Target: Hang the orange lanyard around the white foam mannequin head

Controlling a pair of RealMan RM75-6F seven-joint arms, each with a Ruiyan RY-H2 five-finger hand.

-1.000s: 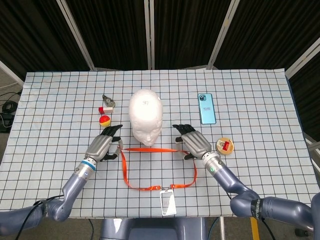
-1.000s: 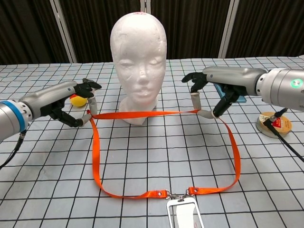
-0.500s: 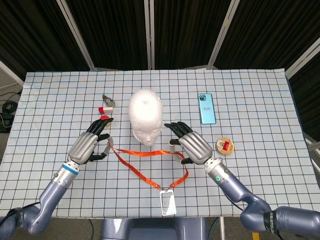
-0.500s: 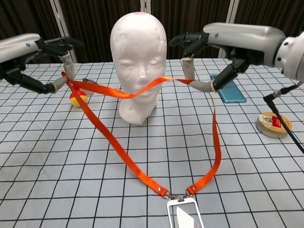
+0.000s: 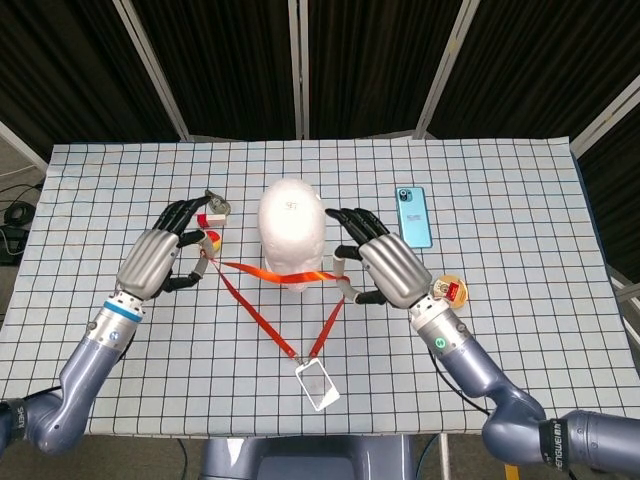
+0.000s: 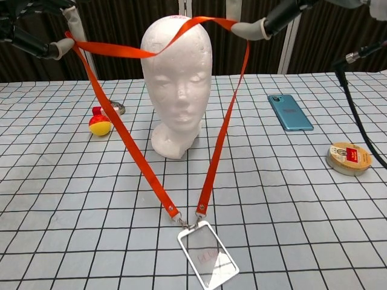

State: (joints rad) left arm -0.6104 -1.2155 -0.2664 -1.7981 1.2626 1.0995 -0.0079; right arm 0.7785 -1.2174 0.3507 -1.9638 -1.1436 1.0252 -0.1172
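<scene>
Orange lanyard (image 6: 225, 121) hangs stretched in front of the white foam mannequin head (image 6: 176, 66), pinched in the fingers of my left hand (image 5: 158, 258) and right hand (image 5: 385, 268).

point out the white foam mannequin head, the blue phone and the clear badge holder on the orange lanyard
white foam mannequin head (image 6: 176, 78), chest view, on the face
blue phone (image 6: 290, 112), chest view, on its back
clear badge holder (image 6: 207, 254), chest view, on its window

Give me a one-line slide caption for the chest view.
Both hands hold the orange lanyard stretched at crown height before the white foam mannequin head, badge holder tilted below.
</scene>
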